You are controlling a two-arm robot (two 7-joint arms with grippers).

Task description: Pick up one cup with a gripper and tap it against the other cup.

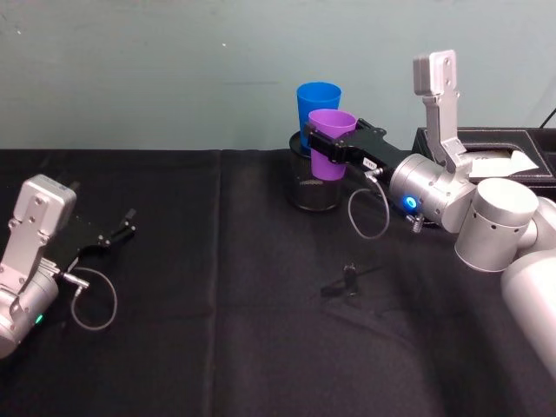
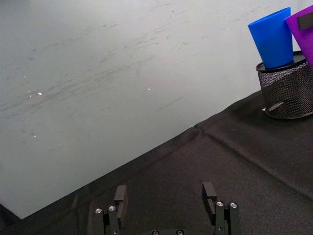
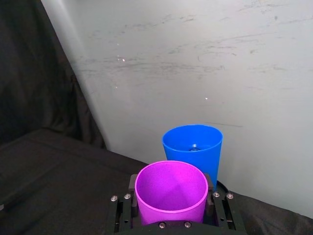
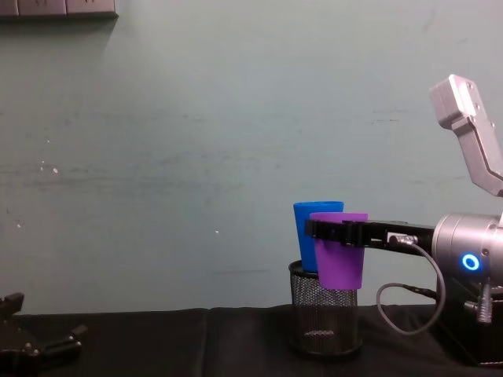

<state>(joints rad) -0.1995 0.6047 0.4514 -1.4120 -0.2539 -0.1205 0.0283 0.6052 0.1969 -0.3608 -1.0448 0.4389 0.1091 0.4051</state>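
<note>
Since the head view looks down on the black cloth, I read the layout from there. The right gripper reaches in from 3 o'clock, and its fingers are closed around the purple cup, which it holds upright off the cloth toward 12 o'clock. The blue cup stands just behind, at the purple cup's 11 o'clock.

The chest view adds the heights: the blue cup sits on top of the black mesh holder, and the purple cup's base hangs slightly below the holder's rim, on the near side. In the right wrist view the two rims are close together, but I cannot tell whether they touch.

The left gripper sits low at 8 o'clock, well apart from the cups. Its own wrist view shows the fingers spread open.
</note>
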